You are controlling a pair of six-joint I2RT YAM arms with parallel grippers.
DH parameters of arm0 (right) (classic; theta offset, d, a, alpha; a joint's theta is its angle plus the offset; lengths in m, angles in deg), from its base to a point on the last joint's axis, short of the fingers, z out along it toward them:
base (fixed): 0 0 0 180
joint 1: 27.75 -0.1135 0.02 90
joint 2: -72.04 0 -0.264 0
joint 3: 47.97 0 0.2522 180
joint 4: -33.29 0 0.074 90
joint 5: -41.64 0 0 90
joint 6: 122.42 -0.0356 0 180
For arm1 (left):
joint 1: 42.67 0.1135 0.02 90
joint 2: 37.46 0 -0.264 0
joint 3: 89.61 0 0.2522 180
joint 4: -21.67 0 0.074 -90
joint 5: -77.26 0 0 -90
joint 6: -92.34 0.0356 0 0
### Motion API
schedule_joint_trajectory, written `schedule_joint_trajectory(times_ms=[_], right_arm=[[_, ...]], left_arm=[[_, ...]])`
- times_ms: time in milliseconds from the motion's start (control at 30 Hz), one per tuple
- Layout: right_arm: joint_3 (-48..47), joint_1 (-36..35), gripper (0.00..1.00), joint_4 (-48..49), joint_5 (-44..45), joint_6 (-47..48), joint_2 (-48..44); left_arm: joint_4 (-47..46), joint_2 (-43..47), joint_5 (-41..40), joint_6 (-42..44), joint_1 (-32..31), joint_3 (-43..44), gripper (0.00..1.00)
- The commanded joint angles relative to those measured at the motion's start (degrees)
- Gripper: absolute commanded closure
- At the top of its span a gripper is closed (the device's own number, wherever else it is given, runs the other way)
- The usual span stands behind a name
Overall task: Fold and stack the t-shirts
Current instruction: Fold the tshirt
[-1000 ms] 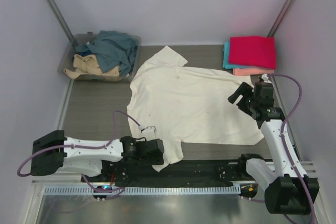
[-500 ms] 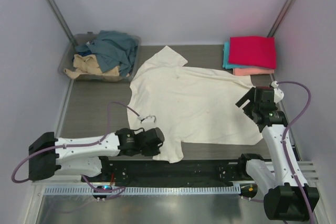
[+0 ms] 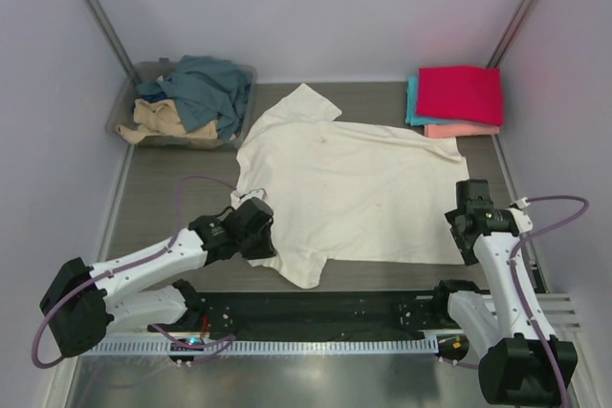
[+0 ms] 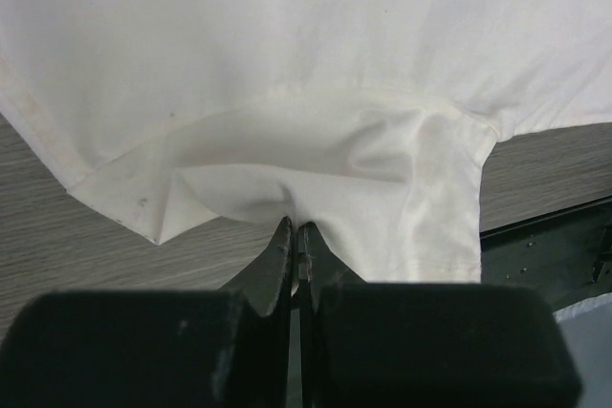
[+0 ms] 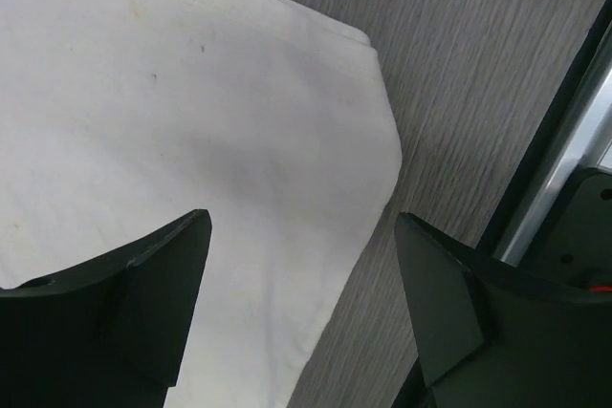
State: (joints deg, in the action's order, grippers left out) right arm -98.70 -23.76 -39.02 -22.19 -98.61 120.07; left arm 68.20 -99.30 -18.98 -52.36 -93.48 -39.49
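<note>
The cream shirt [image 3: 354, 183] lies spread mid-table. My left claw [image 4: 295, 228] is clenched on a thin pinch by its near-left sleeve — that could slip. My right claw [image 5: 301, 226] hangs released over the near-right corner — pulling one-sided would skew it.

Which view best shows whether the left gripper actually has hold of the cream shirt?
The left wrist view: the left gripper is shut, its jaws pinching a fold of the cream shirt. The top view places it at the shirt's near-left edge, but the wrist hides the pinch. The right wrist view shows only another shirt corner.
</note>
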Motion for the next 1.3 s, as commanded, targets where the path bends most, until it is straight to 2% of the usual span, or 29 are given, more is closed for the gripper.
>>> schedule_joint_trajectory(times_ms=[0,67,167,200,267,433,500,567,633,667,733,767,1000,1100,1267], right_arm=[[0.4,-0.3,0.18,0.6,4.2,-5.5,2.3],[0.8,-0.2,0.2,2.0,2.1,-6.3,4.1],[3.3,-0.2,0.35,5.5,-2.9,-6.3,4.2],[4.4,-0.3,0.43,5.9,-3.9,-6.4,4.1],[5.5,-1.4,0.47,7.6,-6.6,-6.6,4.0],[11.1,-5.1,0.49,11.6,-11.8,-7.9,5.6],[13.6,-7.8,0.57,14.1,-12.3,-9.1,7.2],[12.9,-9.7,0.64,14.4,-9.1,-9.7,7.6],[12.7,-9.7,0.69,14.9,-7.9,-9.0,7.5],[12.6,-9.7,0.79,14.9,-7.6,-8.8,7.7],[12.6,-9.8,0.94,15.0,-7.3,-8.3,7.3],[12.7,-9.7,0.98,15.1,-7.3,-8.0,6.9],[8.9,-9.7,0.99,12.0,-9.0,-2.5,0.1],[5.3,-9.8,0.99,8.0,-6.1,-1.0,-2.9],[0.2,-9.8,0.99,8.0,-3.7,5.9,-1.8]], left_arm=[[-4.1,0.0,5.0,3.9,2.8,-1.4,1.0],[-4.6,-0.3,5.9,5.3,4.0,-1.2,1.0],[-4.0,-1.0,8.8,6.6,6.4,-0.2,1.0],[-3.9,-1.1,9.0,7.4,7.6,0.1,1.0],[-3.2,-0.7,9.4,7.8,8.4,0.6,1.0],[-3.2,-0.6,9.1,7.7,10.0,1.2,1.0],[-3.2,-0.7,8.8,7.2,10.2,1.0,1.0],[-3.2,-0.6,8.7,6.8,10.3,0.8,1.0],[-2.7,-0.2,8.7,6.4,10.3,0.6,1.0],[-2.5,0.1,8.6,6.4,10.3,0.6,1.0],[-1.1,1.1,8.0,6.4,10.5,0.8,1.0],[-0.5,1.5,7.7,6.6,10.5,1.1,1.0],[9.3,5.3,4.3,8.2,11.3,7.0,1.0],[12.4,5.9,2.2,10.1,12.1,11.5,1.0],[13.5,1.6,2.7,13.2,15.0,17.0,1.0]])
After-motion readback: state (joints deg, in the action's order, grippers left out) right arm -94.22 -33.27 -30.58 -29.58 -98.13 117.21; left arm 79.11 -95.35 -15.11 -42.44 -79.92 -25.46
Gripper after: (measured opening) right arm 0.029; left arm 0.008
